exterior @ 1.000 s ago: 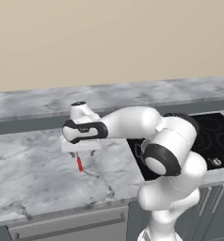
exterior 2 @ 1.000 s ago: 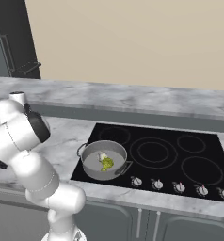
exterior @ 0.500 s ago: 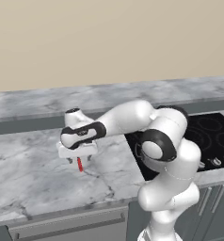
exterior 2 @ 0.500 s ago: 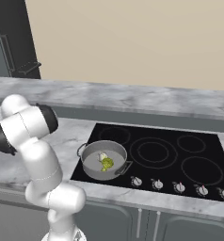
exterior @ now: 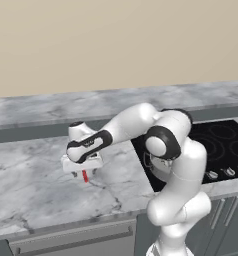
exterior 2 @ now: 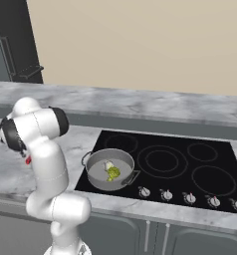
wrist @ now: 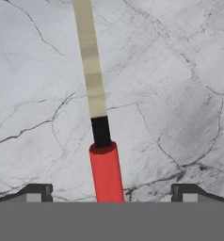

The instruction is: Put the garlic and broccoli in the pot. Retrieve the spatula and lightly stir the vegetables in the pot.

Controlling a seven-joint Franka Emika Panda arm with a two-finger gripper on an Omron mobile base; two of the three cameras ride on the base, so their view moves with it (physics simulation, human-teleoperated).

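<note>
While the marble counter (exterior: 36,180) takes up most of the left side, the arm has swung lower and further left over it in the past second, bringing the gripper (wrist: 111,190) down over the spatula (wrist: 102,150). The two fingertips (wrist: 38,192) stand wide apart, one on each side of the red handle, touching nothing that I can see. That suggests the loading step is done and the grab for the spatula is about to begin.

Counting from big to small: one counter, one black cooktop (exterior 2: 175,164) with five rings, one pot (exterior 2: 109,169) on its front left ring, one spatula lying flat on the counter well left of the cooktop, one broccoli (exterior 2: 113,173) and one garlic (exterior 2: 108,165), both resting inside the pot, touching or nearly so.
</note>
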